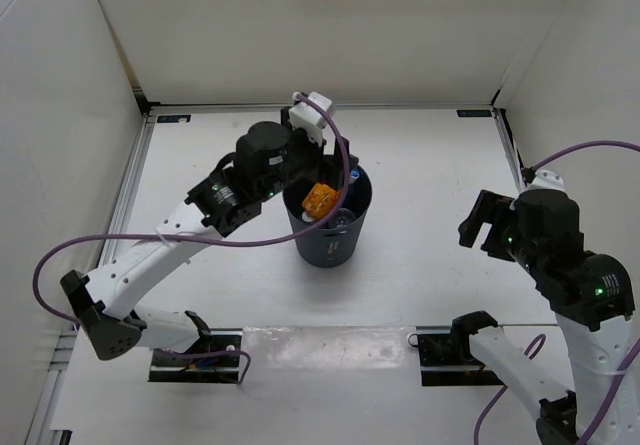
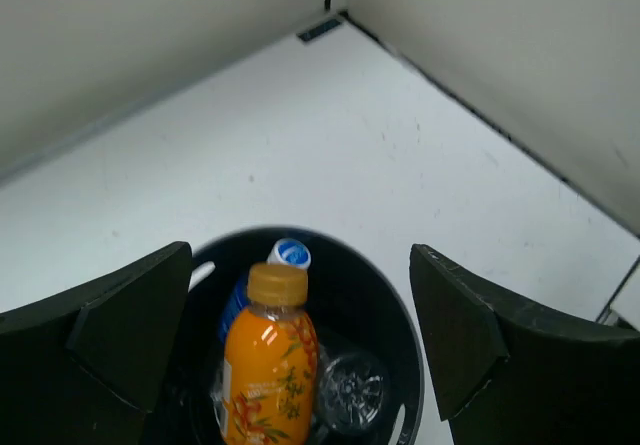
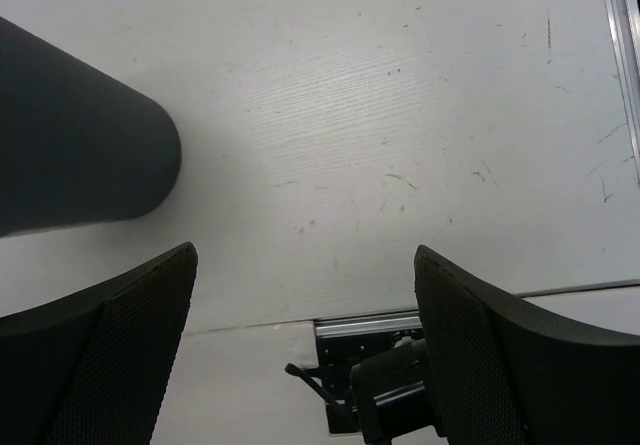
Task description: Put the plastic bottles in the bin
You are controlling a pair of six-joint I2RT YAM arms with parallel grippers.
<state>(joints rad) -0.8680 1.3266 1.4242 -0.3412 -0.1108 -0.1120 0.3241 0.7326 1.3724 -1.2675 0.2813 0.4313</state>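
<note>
The dark bin [image 1: 330, 245] stands mid-table. In the left wrist view I look down into the bin [image 2: 408, 365]. The short orange bottle [image 2: 270, 365] lies on top inside it. Behind it shows the blue-labelled bottle's cap [image 2: 290, 254], and beside it a plain clear bottle [image 2: 350, 390]. I cannot make out the green-white labelled bottle. My left gripper [image 2: 300, 260] hovers over the bin's mouth, open, with its fingers apart from the orange bottle [image 1: 320, 199]. My right gripper [image 1: 483, 225] is open and empty to the right of the bin [image 3: 70, 155].
White walls enclose the table on the left, back and right. The arm base mounts [image 1: 200, 355] [image 1: 455, 350] sit at the near edge; the right one also shows in the right wrist view [image 3: 400, 385]. A purple cable [image 1: 150, 235] loops along the left arm.
</note>
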